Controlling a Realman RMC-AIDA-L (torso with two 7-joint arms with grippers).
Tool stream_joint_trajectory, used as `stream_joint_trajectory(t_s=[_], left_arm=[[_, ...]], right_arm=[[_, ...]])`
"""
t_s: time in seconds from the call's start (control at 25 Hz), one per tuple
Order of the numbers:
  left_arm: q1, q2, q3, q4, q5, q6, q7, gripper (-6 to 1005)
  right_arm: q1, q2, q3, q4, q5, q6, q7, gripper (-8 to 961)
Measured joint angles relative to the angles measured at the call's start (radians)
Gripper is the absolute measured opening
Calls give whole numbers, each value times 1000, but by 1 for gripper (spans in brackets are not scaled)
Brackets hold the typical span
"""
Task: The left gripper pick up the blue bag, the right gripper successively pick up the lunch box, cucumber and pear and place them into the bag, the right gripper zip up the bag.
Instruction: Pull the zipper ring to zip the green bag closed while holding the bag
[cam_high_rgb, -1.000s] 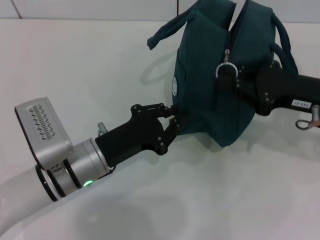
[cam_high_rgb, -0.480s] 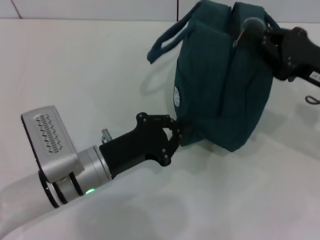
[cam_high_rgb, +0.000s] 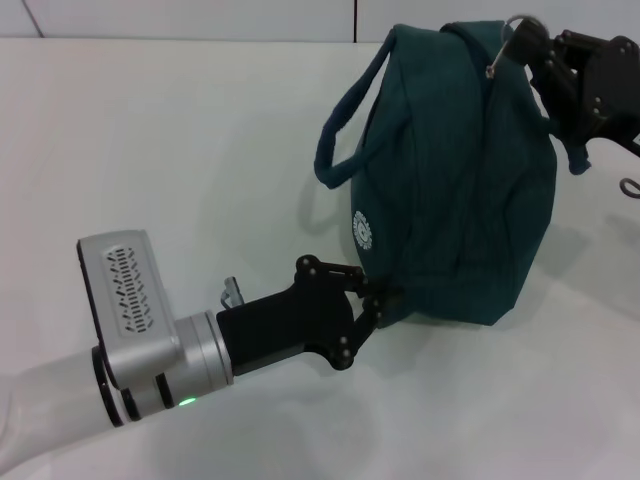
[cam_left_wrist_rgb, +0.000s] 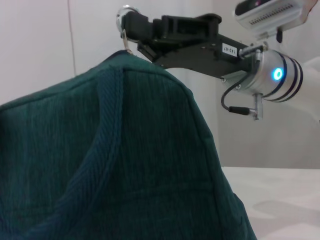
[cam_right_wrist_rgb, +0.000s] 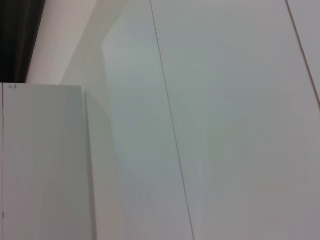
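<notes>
Two grippers act on the blue bag (cam_high_rgb: 450, 180), which stands on the white table (cam_high_rgb: 180, 150) at the right of the head view. The left gripper (cam_high_rgb: 385, 298) holds the bag's lower near corner, jaws closed on the fabric. The right gripper (cam_high_rgb: 525, 40) sits at the far top end of the bag, jaws closed on the silver ring pull (cam_high_rgb: 508, 25) of the zipper; the left wrist view confirms the ring (cam_left_wrist_rgb: 124, 17) pinched at the fingertips just above the bag's top edge.

Change since one second ago: the ring pull was then partway down the near face of the bag, with an open slit above it. It has since travelled up and over to the far top end, and the seam now reads as closed but for a short slit above the pull. The bag has also shifted slightly to the right and tilted under the pull.

Judgement: the zipping stroke is near its end. No lunch box, cucumber or pear is visible outside the bag.
</notes>
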Motion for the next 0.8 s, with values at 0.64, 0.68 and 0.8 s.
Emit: stream_joint_trajectory(t_s=[0.64, 0.68, 0.8], left_arm=[[62, 1, -10, 61, -162, 105, -32, 222], [62, 2, -10, 61, -166, 122, -49, 290], [58, 3, -10, 55, -176, 169, -106, 429]], right_arm=[[-9, 0, -92, 2, 57, -39, -129, 8], [-9, 0, -93, 2, 58, -39, -129, 8], [-9, 0, -93, 2, 58, -38, -132, 8]])
